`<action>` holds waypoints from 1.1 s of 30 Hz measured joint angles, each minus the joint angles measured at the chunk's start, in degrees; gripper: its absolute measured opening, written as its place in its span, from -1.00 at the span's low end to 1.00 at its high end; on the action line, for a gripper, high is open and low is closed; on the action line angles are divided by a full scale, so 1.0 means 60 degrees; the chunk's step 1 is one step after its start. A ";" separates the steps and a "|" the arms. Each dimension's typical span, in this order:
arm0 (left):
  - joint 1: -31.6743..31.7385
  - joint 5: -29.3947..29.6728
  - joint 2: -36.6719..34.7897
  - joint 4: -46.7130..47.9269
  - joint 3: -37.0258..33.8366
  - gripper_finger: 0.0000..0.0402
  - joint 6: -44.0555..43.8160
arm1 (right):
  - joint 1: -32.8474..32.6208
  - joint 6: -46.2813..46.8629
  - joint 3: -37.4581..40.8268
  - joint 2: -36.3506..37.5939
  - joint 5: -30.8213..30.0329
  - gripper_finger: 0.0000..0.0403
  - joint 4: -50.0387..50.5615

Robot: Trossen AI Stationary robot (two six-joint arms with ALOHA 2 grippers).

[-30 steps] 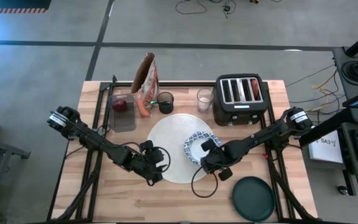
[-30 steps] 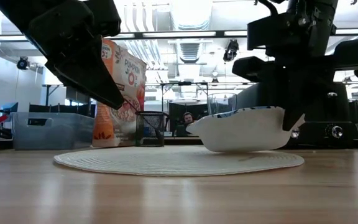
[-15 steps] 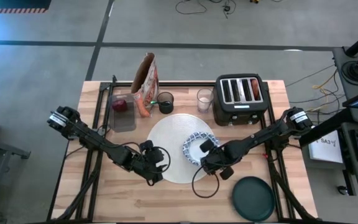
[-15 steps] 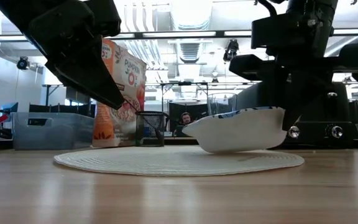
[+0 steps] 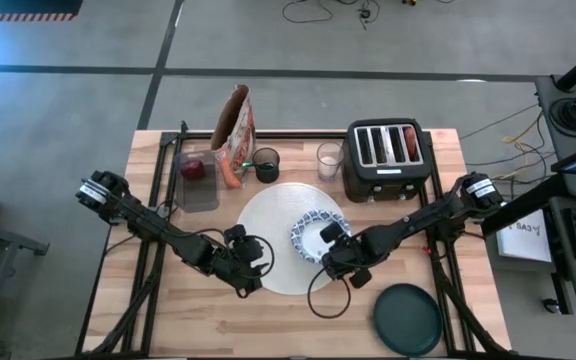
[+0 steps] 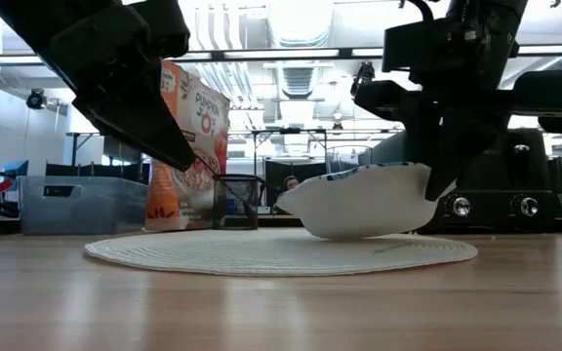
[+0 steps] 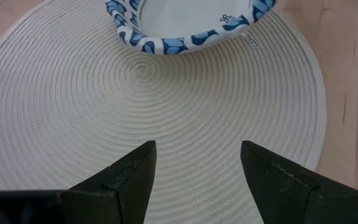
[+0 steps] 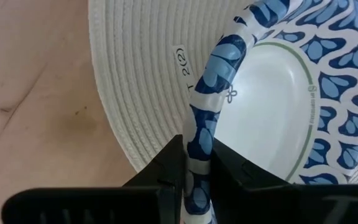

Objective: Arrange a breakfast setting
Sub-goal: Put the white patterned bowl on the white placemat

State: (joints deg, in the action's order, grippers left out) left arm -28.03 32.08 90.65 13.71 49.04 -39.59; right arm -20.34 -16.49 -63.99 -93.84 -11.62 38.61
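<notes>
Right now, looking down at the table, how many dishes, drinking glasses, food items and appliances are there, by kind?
Dishes: 2, the patterned bowl pinched at its rim by the right end effector, and the green plate.
Glasses: 1, the clear glass.
Food: 2, the apple and the cereal bag.
Appliances: 1, the toaster.
Total: 6.

From my station I saw the blue-and-white patterned bowl [image 5: 313,233] tilted over the right half of the big round white mat [image 5: 268,240], its rim pinched by the right gripper [image 8: 199,163]. The dark green plate [image 5: 408,319] lay at the table's near right corner; the small clear glass [image 5: 328,160] stood behind the mat; the red apple [image 5: 195,169] sat in a clear tub
</notes>
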 joint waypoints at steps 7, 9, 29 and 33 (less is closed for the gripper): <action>0.0000 0.0000 0.0000 0.0001 -0.0004 0.09 0.0000 | 0.0000 -0.0017 0.0000 0.0000 -0.0004 -0.87 0.0015; 0.0000 0.0000 0.0000 0.0001 -0.0007 0.09 0.0000 | 0.0000 -0.0036 0.0000 0.0000 -0.0008 -0.92 0.0011; 0.0000 0.0003 0.0000 0.0005 -0.0015 0.09 0.0004 | -0.0004 0.0618 -0.0059 0.0000 -0.0066 -0.25 0.0047; 0.0000 -0.0004 -0.0003 0.0016 -0.0015 0.09 0.0089 | -0.0007 0.1034 -0.0301 0.0117 -0.0017 -0.21 0.0092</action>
State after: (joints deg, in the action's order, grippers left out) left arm -28.03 32.05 90.63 13.80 48.95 -39.06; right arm -20.38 -10.28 -65.79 -93.14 -11.72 39.16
